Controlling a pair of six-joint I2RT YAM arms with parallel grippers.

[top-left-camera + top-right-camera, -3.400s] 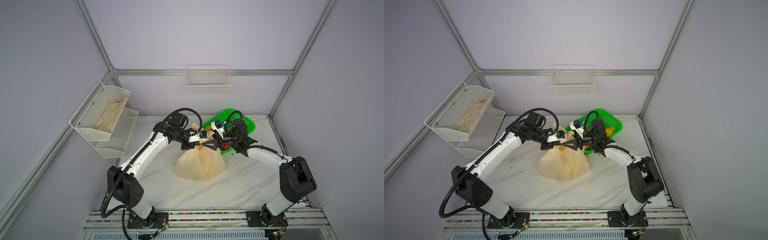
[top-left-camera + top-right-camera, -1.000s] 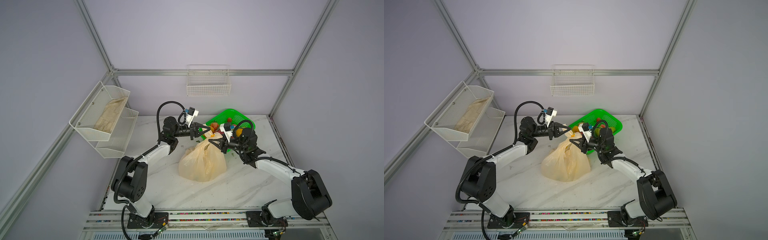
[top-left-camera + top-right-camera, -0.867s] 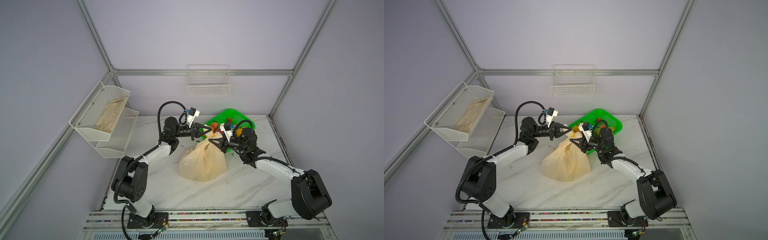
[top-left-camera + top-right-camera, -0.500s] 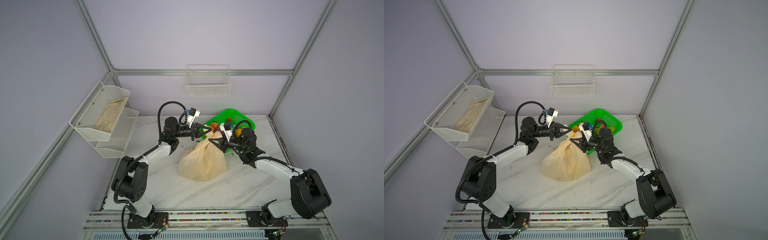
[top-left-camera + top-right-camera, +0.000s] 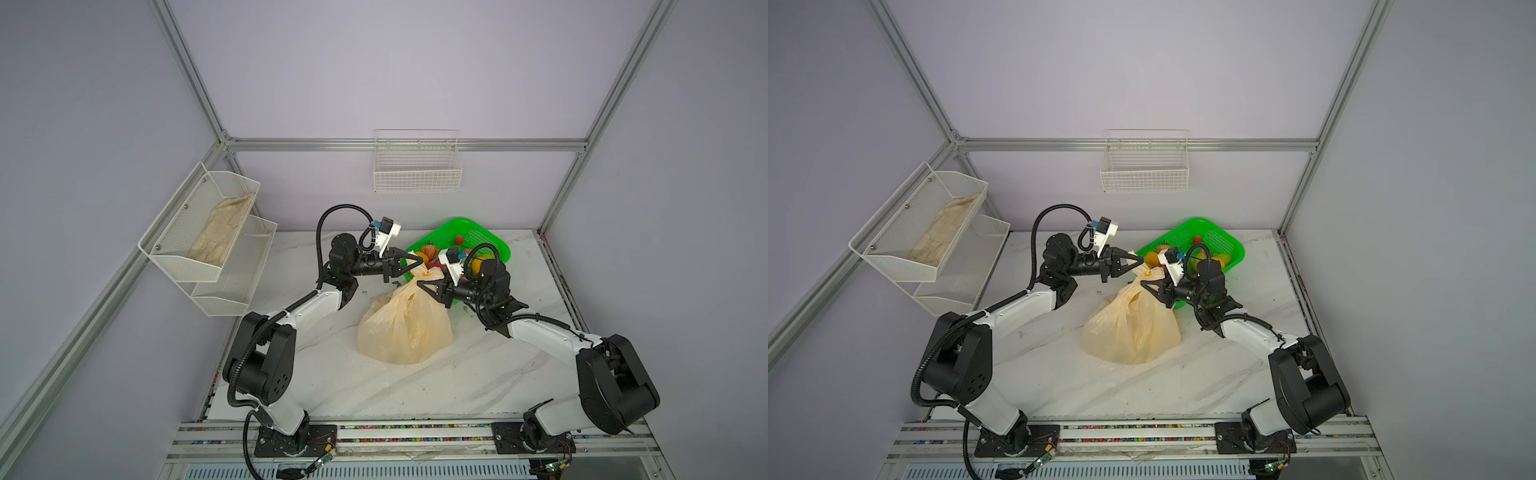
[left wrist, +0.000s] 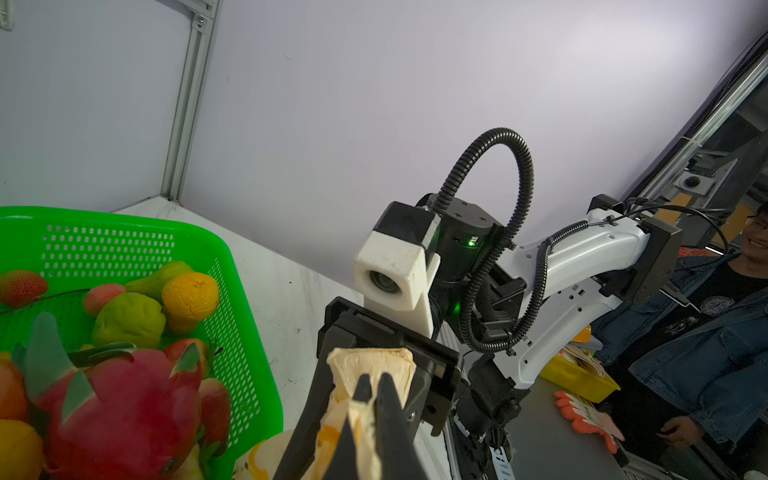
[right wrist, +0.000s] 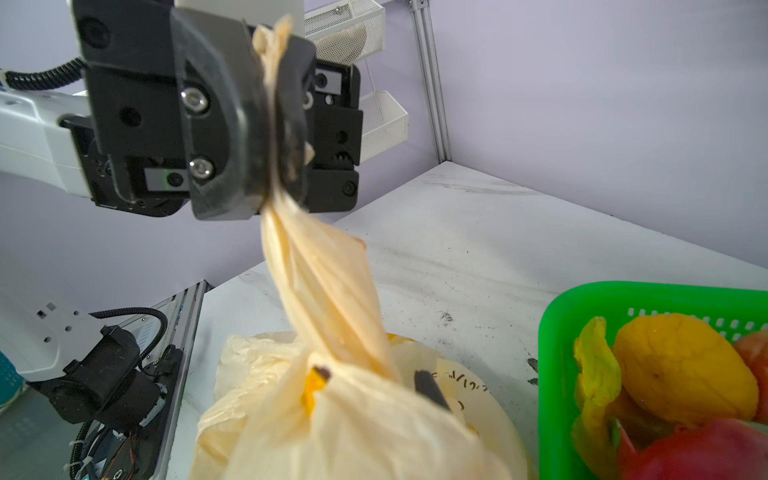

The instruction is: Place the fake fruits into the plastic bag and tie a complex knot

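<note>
Cream plastic bag (image 5: 405, 328), bright green basket (image 5: 465, 222), grey-veined white table (image 5: 478, 374)
</note>
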